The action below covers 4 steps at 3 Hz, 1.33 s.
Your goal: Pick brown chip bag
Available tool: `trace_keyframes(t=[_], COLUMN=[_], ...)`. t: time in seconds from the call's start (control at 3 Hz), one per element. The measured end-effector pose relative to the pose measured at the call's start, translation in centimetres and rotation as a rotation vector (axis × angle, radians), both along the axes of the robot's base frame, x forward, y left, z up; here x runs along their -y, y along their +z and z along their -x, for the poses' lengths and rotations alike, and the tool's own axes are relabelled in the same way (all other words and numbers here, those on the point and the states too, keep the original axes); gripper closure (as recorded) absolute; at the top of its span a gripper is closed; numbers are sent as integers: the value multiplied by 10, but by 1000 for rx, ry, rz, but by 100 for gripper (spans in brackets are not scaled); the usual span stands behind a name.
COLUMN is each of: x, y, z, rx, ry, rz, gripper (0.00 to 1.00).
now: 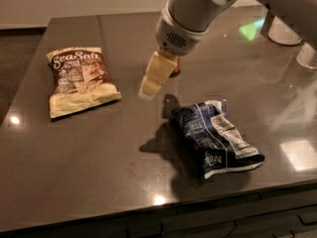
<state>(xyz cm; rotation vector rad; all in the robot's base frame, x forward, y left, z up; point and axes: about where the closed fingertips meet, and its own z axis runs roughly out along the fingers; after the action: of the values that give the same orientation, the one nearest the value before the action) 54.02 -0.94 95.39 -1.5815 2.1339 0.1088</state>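
Observation:
The brown chip bag [80,81] lies flat at the left of the dark table, with white "Sea Salt" lettering on its brown top and a cream-yellow lower part. My gripper [150,86] hangs above the table's middle, to the right of the bag and apart from it. Its cream-coloured fingers [157,72] point down and to the left. It holds nothing.
A dark blue and white snack bag [218,137] lies crumpled at the front right. A red soda can [175,69] stands behind my gripper, mostly hidden by it. White containers [287,31] stand at the far right. The table's front edge [148,217] is near.

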Motion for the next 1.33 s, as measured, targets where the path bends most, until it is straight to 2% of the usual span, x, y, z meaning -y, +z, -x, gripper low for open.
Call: trace_keyframes(t=[0.33,0.67,1.33], x=[-33,-64,-117], y=[-6,-19,-46], z=[-12,-20,-23], rx=[5,-12,-90], ry=[-24,-53,-135], rz=[-12,2,32], gripper=[0,0,0])
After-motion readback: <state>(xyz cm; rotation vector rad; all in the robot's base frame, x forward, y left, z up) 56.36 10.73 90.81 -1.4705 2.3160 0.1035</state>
